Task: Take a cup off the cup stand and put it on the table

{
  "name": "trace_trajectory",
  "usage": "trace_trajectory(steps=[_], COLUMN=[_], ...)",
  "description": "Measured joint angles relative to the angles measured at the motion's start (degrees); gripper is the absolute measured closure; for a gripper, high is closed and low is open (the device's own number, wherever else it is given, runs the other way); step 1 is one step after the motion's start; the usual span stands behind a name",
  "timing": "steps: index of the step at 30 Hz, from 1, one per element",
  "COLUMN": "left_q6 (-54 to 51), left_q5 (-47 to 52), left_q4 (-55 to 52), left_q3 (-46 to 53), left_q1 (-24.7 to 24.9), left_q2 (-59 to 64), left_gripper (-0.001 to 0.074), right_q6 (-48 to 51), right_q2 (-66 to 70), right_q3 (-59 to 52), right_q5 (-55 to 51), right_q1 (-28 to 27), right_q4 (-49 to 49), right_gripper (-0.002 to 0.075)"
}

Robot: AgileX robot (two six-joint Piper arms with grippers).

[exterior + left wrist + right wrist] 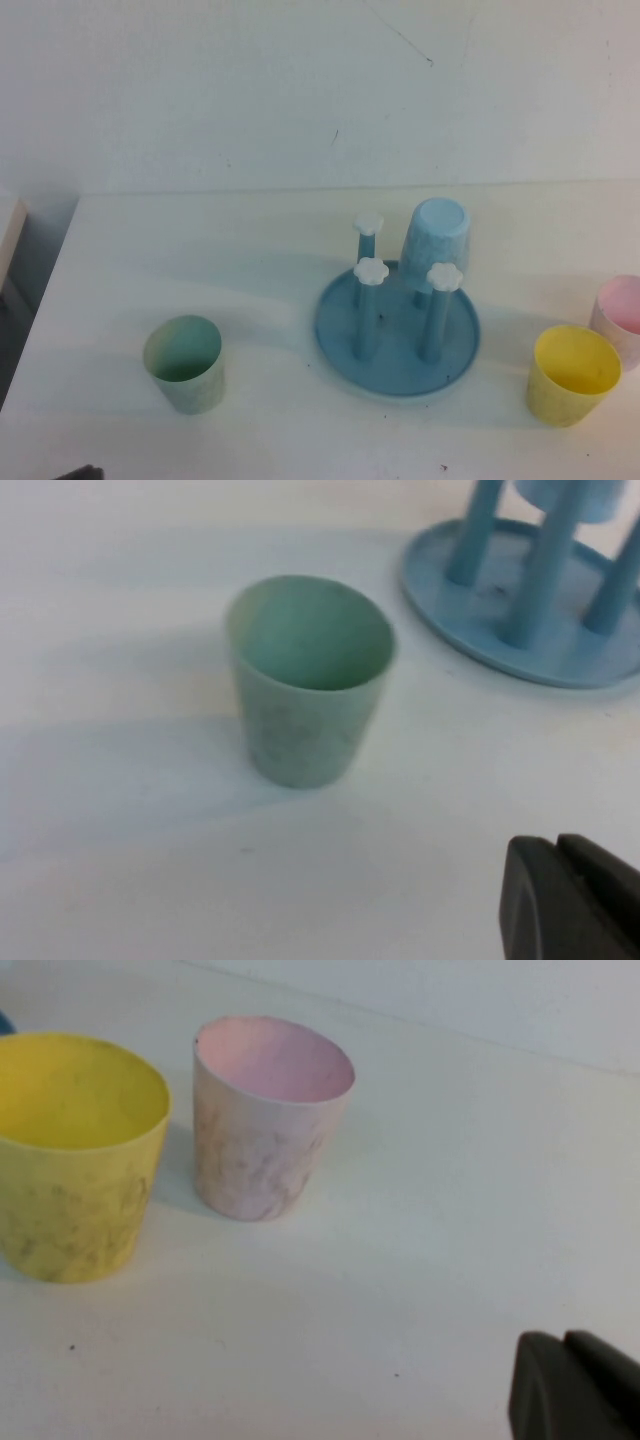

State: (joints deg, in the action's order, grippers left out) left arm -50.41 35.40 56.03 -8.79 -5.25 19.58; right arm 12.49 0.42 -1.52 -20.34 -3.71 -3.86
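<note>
A: High view — where is the yellow cup (pixel 573 375)?
B: Upright on the table (pixel 200 250), right of the stand (pixel 397 335), with a pink cup (pixel 624 315) just beside it.
A: And on the stand?
B: A blue cup (pixel 435 243) sits inverted on its far right peg. A green cup (pixel 184 363) stands left of the stand.
A: Grippers?
B: Left gripper (pixel 575 900) hangs near the green cup, jaws closed, empty. Right gripper (pixel 575 1390) sits near the yellow and pink cups, closed too, holding nothing.
</note>
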Motion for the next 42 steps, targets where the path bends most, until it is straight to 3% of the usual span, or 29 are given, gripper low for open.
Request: trace_trajectory(steps=[2, 9, 12, 19, 42], left_q6=[4.4, 44.8, 52.5, 54.9, 53.2], left_q5=[-2.7, -7.2, -12.1, -18.7, -16.7], left_q4=[-5.2, -33.9, -41.0, -49.7, -49.9], left_q3=[0.0, 3.1, 7.0, 10.3, 10.2], left_q1=[0.0, 0.0, 0.0, 0.0, 0.4], left_q2=[-2.6, -16.1, -19.8, -20.0, -20.1], left_gripper=[0.0737, 0.0736, 0.0736, 0.0737, 0.0737], right_q6=[0.0, 0.0, 0.0, 0.0, 0.0], right_q2=[0.0, 0.0, 0.0, 0.0, 0.0], right_q3=[0.0, 0.0, 0.0, 0.0, 0.0], right_q5=[0.0, 0.0, 0.0, 0.0, 0.0], right_q1=[-0.1, -0.1, -0.1, -0.1, -0.1], right_q4=[0.0, 0.0, 0.0, 0.0, 0.0], right_gripper=[0.0727, 0.0727, 0.0727, 0.0727, 0.0728])
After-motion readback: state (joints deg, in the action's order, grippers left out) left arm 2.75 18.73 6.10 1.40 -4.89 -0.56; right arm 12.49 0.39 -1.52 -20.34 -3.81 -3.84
